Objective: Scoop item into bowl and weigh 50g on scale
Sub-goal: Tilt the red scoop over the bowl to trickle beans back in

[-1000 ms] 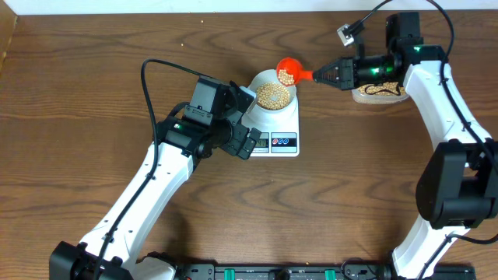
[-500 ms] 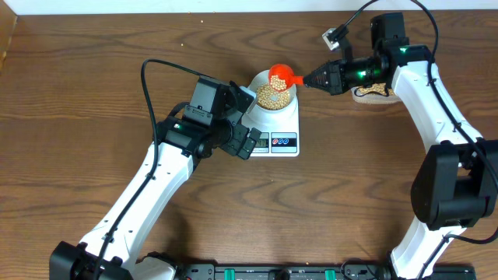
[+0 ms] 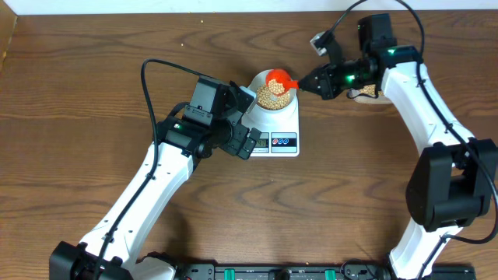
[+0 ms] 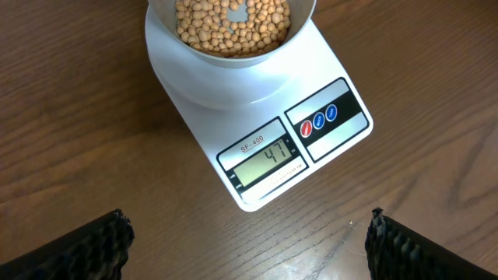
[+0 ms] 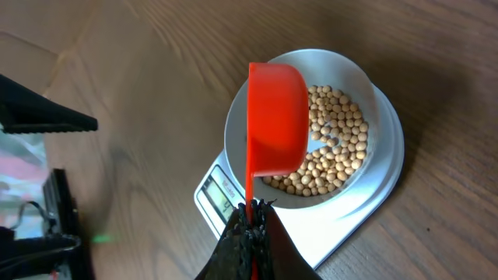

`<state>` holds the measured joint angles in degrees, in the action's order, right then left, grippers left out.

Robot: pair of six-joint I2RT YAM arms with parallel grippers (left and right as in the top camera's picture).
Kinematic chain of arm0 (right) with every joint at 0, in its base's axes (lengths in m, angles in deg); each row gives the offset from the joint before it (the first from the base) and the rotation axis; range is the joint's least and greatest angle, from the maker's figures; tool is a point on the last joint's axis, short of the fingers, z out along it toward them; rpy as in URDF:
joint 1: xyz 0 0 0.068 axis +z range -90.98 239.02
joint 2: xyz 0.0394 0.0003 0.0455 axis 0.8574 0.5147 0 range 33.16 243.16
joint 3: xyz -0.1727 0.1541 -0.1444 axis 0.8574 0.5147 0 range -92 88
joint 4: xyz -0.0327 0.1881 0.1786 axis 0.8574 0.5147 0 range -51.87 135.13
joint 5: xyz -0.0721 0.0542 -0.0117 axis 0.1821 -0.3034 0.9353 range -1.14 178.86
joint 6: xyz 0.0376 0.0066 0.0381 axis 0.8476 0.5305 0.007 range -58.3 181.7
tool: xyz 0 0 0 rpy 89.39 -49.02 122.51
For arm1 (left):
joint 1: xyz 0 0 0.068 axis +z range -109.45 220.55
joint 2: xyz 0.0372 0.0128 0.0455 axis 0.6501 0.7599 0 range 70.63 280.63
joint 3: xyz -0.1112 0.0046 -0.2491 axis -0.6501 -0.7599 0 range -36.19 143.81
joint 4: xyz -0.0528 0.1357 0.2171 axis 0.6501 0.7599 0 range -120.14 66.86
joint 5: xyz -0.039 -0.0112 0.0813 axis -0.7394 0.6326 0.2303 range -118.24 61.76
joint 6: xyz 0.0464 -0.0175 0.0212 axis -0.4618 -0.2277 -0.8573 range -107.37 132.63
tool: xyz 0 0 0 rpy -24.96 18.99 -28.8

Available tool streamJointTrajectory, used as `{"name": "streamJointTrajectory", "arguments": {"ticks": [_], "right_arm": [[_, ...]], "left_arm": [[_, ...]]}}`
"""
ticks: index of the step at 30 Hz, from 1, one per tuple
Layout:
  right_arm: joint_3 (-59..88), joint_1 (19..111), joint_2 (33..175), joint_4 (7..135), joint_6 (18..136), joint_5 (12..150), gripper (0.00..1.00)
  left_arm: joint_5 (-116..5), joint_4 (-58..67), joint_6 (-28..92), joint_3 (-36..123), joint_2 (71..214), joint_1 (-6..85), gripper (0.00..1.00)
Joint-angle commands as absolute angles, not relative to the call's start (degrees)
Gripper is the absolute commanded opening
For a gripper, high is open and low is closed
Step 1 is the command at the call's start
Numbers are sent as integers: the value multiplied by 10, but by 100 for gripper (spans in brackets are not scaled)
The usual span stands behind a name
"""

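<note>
On the wooden bench near its far edge, the bowl [image 4: 233,78] of beans [image 4: 226,27] sat on the scale [image 4: 257,120] reading 47, the right gripper [image 5: 250,218] clenched on a red scoop [image 5: 276,117] tipped directly above it, handle pointing toward the right edge, left gripper [image 3: 247,121] released alongside.

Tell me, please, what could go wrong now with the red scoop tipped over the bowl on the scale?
1. Overshoot: the flat white digital scale reads 47, so whatever remains in the tipped red plastic scoop, held by the right gripper, could pass 50.
2. Spill: the scoop hangs near the pale round bowl's rim; small tan-yellow beans might bounce onto the table.
</note>
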<state>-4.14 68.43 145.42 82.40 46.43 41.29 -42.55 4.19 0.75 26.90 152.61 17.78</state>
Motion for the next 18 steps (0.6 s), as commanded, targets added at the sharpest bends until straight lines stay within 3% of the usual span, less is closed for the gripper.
{"name": "streamJointTrajectory", "arguments": {"ticks": [1,18], "right_arm": [[-51,692,1443,820,449,444,1],[-51,692,1433,814,435,465,1]], "left_arm": [[-430,43,2,269,1526,179,98],[-430,44,2,269,1526,179,98]]}}
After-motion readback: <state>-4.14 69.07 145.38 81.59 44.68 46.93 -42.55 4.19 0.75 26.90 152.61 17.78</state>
